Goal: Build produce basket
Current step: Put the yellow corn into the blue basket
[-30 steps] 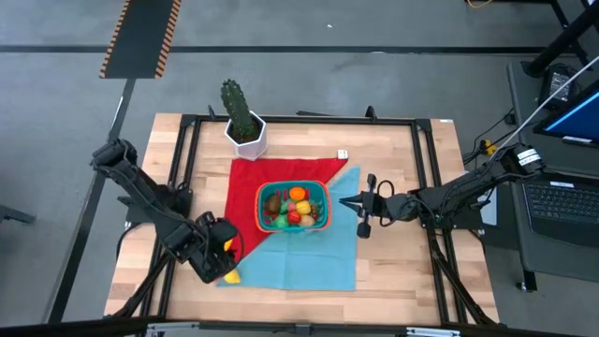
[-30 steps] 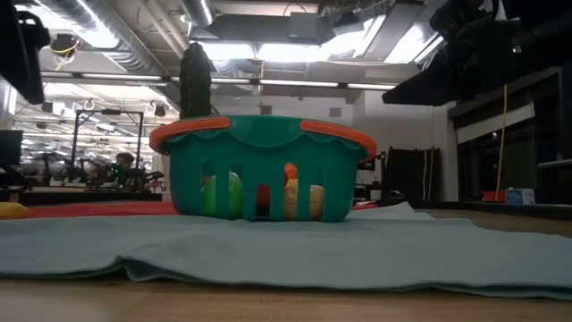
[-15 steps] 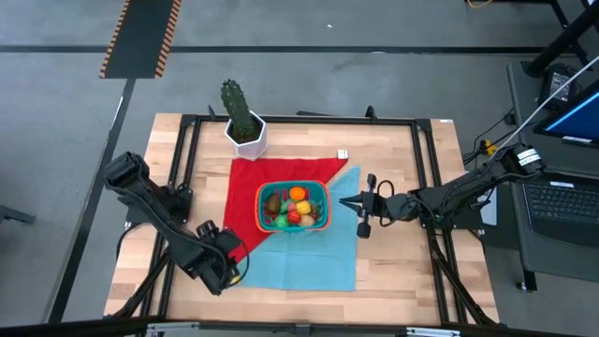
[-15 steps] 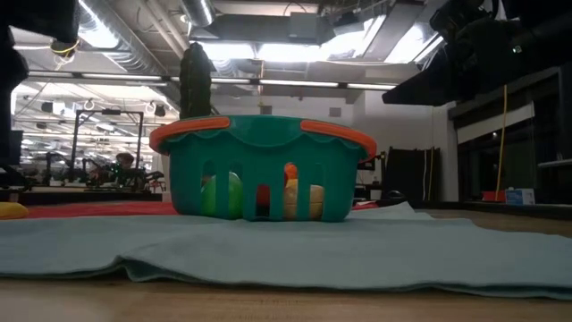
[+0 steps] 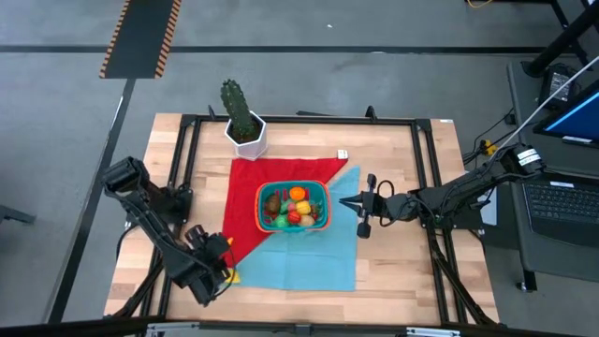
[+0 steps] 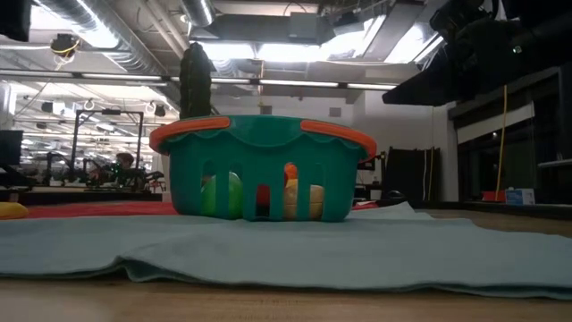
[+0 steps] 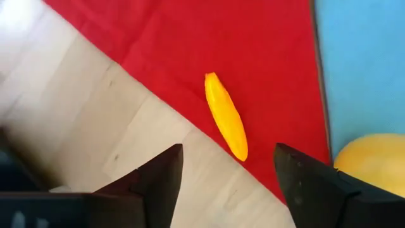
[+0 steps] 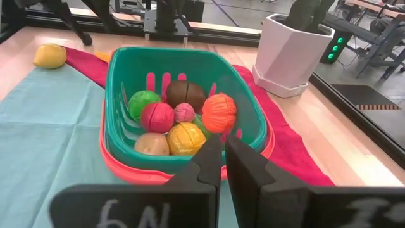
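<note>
Basket (image 5: 294, 207): set mid-bench on the blue cloth (image 5: 309, 267), overlapping the red cloth (image 5: 271, 173).
Produce in basket (image 8: 183, 120): several small pieces are held inside.
Produce outside: a long orange piece (image 7: 225, 115) is laid on the red cloth's edge; a yellow piece (image 7: 373, 168) is laid on the blue cloth.
Left tool (image 7: 224, 174): held open above the orange piece.
Right tool (image 8: 223, 158): fingers pressed together, empty, near the basket.
Cactus pot (image 5: 245, 134): placed behind the cloths on the bench (image 5: 393, 271).

Low view: the basket (image 6: 262, 168) wall hides most of the produce, only slivers showing through the slots. Left wrist view cuts off a yellow fruit (image 7: 373, 170) at the edge, and the high view shows it partly, beside the left gripper (image 5: 213, 265).
</note>
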